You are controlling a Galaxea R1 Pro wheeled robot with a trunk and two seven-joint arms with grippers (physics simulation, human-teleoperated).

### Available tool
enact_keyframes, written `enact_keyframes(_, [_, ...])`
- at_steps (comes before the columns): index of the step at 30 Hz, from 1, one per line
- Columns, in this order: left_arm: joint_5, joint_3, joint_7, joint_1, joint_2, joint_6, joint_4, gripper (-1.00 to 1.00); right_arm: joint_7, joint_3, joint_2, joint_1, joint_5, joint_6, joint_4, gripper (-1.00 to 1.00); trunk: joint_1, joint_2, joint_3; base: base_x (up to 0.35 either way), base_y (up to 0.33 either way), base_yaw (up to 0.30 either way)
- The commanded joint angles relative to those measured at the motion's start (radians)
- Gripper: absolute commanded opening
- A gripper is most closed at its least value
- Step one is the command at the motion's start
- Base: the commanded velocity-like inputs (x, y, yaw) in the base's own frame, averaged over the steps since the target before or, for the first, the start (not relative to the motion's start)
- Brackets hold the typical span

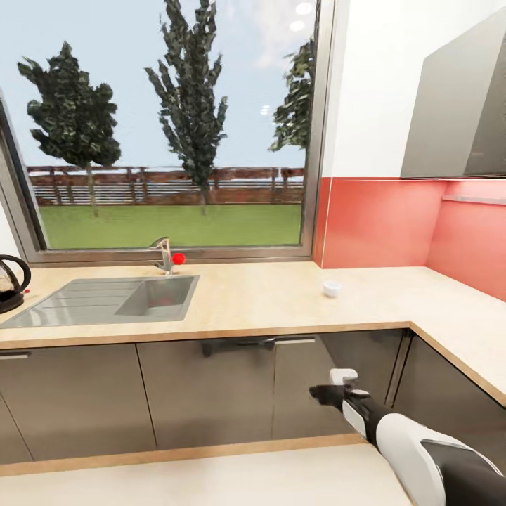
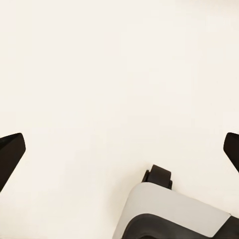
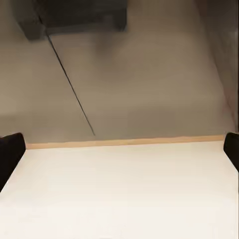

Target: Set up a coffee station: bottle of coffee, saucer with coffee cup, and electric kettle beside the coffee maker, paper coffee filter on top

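Right tool (image 1: 325,393) hangs low in front of the dark cabinet fronts, below the counter (image 1: 267,309) edge. Right wrist view: fingertips (image 3: 10,149) sit at opposite frame edges, so the jaws are spread wide with nothing between them; below is a pale surface, then a wood-look strip and grey cabinet fronts. Left tool (image 2: 119,149) is spread too, empty, over a plain cream surface with a bit of the robot's own body (image 2: 169,214) in shot.

Coffee cup (image 1: 331,287) stands on the counter well above and ahead of the right tool, roughly in line with it, nothing near it. Electric kettle (image 1: 12,281) is far off to that tool's left, at the counter's end past the sink (image 1: 105,301) and faucet (image 1: 164,254); only part of it shows.

Judged step: robot is in transit, looking for the station things. The cup is the nearest target. To do it well: raise the right arm clear of the counter lip first, close in with the base, come down over the cup with jaws spread, and grip the wall, not the handle.
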Motion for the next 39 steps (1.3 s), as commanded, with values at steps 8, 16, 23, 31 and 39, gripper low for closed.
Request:
enact_keyframes(8, [0.009, -0.008, 0.003, -0.001, 0.002, -0.003, 0.000, 1.00, 0.002, -0.007, 0.043, -0.004, -0.006, 0.008, -0.343, 1.00, 0.000, -0.001, -0.001, -0.001, -0.001, 0.000])
enact_keyframes(16, [0.010, -0.008, 0.003, -0.001, 0.003, 0.000, 0.001, 1.00, -0.011, -0.005, 0.052, -0.087, -0.284, 0.538, -0.790, 1.00, 0.000, -0.001, -0.001, 0.000, 0.000, 0.000])
enact_keyframes(23, [0.010, -0.008, 0.018, 0.035, 0.037, 0.071, 0.003, 1.00, -0.145, -0.002, 0.045, -0.279, -0.303, 0.874, -0.777, 1.00, 0.000, -0.001, -0.001, 0.160, 0.000, 0.000])
enact_keyframes(31, [0.010, -0.008, 0.020, 0.042, 0.042, 0.087, 0.003, 1.00, -0.148, -0.001, 0.040, -0.278, -0.301, 0.891, -0.775, 1.00, 0.000, -0.001, -0.001, 0.340, -0.033, 0.000])
enact_keyframes(39, [0.010, -0.008, 0.021, 0.042, 0.042, 0.088, 0.003, 1.00, -0.151, -0.001, 0.041, -0.270, -0.299, 0.891, -0.770, 1.00, 0.000, -0.001, -0.001, 0.319, -0.174, -0.062])
